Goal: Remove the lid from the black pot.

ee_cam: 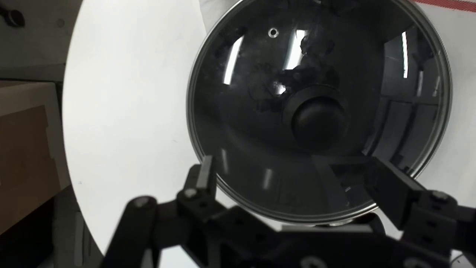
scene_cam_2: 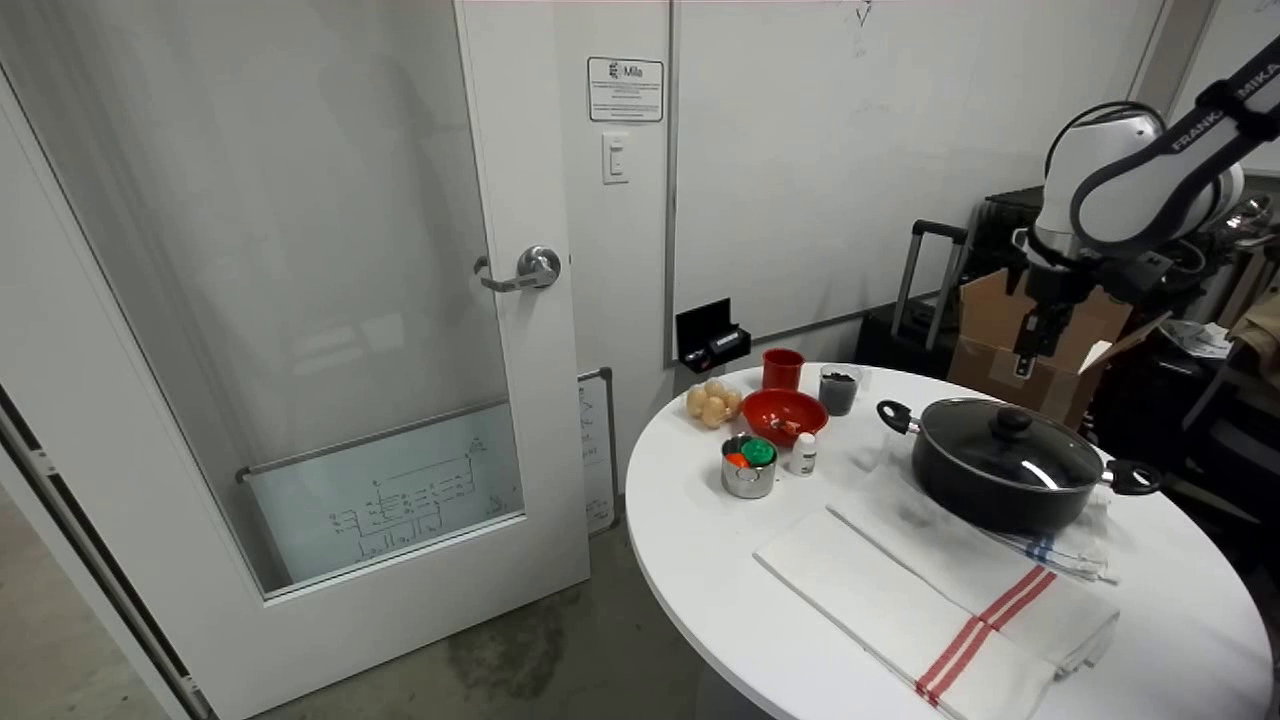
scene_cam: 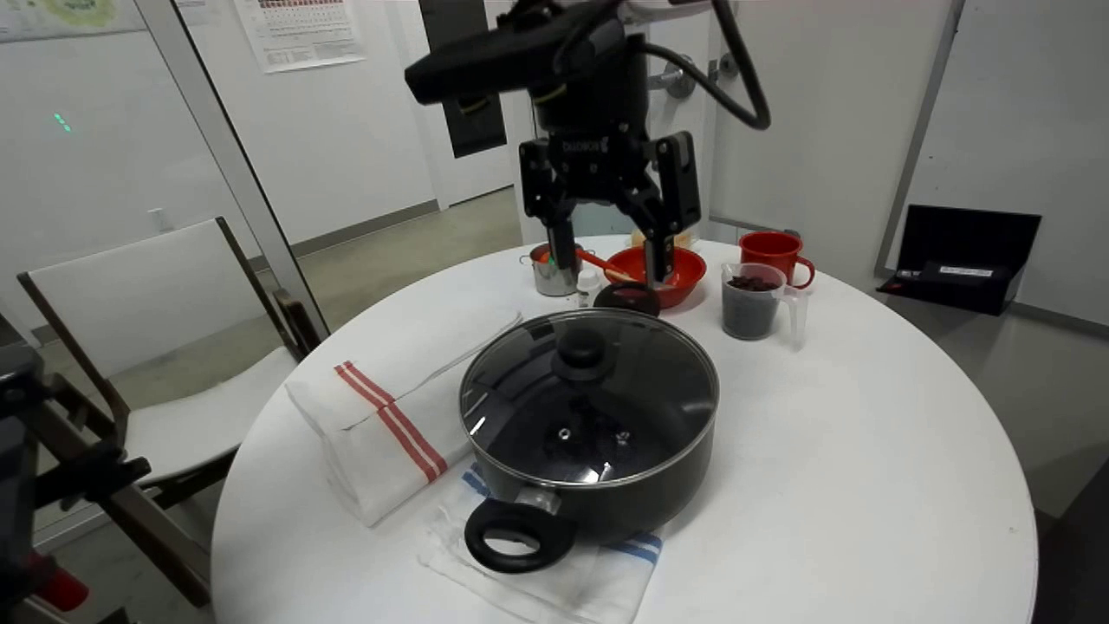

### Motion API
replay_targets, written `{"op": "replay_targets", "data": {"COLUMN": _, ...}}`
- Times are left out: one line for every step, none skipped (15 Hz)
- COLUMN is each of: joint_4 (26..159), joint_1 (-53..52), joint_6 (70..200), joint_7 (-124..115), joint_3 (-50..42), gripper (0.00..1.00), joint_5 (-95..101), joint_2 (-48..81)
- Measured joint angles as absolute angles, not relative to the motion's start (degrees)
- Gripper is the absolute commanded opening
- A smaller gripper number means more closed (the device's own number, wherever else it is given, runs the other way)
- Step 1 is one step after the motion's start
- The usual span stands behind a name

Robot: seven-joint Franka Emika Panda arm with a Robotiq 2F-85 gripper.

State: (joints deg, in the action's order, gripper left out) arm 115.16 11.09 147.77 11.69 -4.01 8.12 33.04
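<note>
The glass lid [scene_cam: 658, 373] sits on the black pot [scene_cam: 667, 494]; they also show in an exterior view as the lid [scene_cam_2: 965, 430] and the pot [scene_cam_2: 985, 500]. The black knob [scene_cam: 580, 345] stands up from the lid's centre. My gripper [scene_cam: 612, 258] points down, open and empty, above the lid and apart from it; it also shows in an exterior view [scene_cam_2: 1026, 364]. In the wrist view the lid [ee_cam: 253, 123] fills the middle, with the knob [ee_cam: 319, 121] beyond the spread fingers [ee_cam: 290, 162]. Most of the pot is hidden under the lid there.
A red bowl [scene_cam: 689, 276], a red mug [scene_cam: 767, 247], a measuring cup of dark bits [scene_cam: 749, 312], a steel cup [scene_cam: 553, 276] and a white bottle [scene_cam_2: 803, 455] stand near the pot. A red-striped towel [scene_cam: 381, 407] lies beside it, a blue-striped cloth [scene_cam: 598, 581] under it.
</note>
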Motion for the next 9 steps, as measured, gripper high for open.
{"op": "replay_targets", "data": {"joint_4": 114.79, "joint_1": 11.10, "joint_6": 147.95, "joint_7": 11.88, "joint_3": -3.59, "gripper": 1.00, "joint_5": 8.11, "joint_2": 33.97}}
{"op": "replay_targets", "data": {"joint_4": 114.49, "joint_1": 11.10, "joint_6": 148.09, "joint_7": 12.07, "joint_3": -3.22, "gripper": 1.00, "joint_5": 8.05, "joint_2": 34.76}}
{"op": "replay_targets", "data": {"joint_4": 114.29, "joint_1": 11.12, "joint_6": 148.15, "joint_7": 12.33, "joint_3": -2.89, "gripper": 1.00, "joint_5": 7.98, "joint_2": 35.43}}
{"op": "replay_targets", "data": {"joint_4": 114.10, "joint_1": 11.17, "joint_6": 148.16, "joint_7": 12.58, "joint_3": -2.60, "gripper": 1.00, "joint_5": 7.92, "joint_2": 36.06}}
{"op": "replay_targets", "data": {"joint_4": 114.00, "joint_1": 11.20, "joint_6": 148.16, "joint_7": 12.75, "joint_3": -2.37, "gripper": 1.00, "joint_5": 7.91, "joint_2": 36.65}}
{"op": "replay_targets", "data": {"joint_4": 113.94, "joint_1": 11.23, "joint_6": 148.16, "joint_7": 12.97, "joint_3": -2.18, "gripper": 1.00, "joint_5": 7.91, "joint_2": 37.16}}
{"op": "replay_targets", "data": {"joint_4": 113.85, "joint_1": 11.32, "joint_6": 148.16, "joint_7": 13.29, "joint_3": -2.01, "gripper": 1.00, "joint_5": 7.89, "joint_2": 37.70}}
{"op": "replay_targets", "data": {"joint_4": 113.80, "joint_1": 11.43, "joint_6": 148.16, "joint_7": 13.61, "joint_3": -1.84, "gripper": 1.00, "joint_5": 7.85, "joint_2": 38.21}}
{"op": "replay_targets", "data": {"joint_4": 113.71, "joint_1": 11.59, "joint_6": 148.16, "joint_7": 13.90, "joint_3": -1.65, "gripper": 1.00, "joint_5": 7.79, "joint_2": 38.66}}
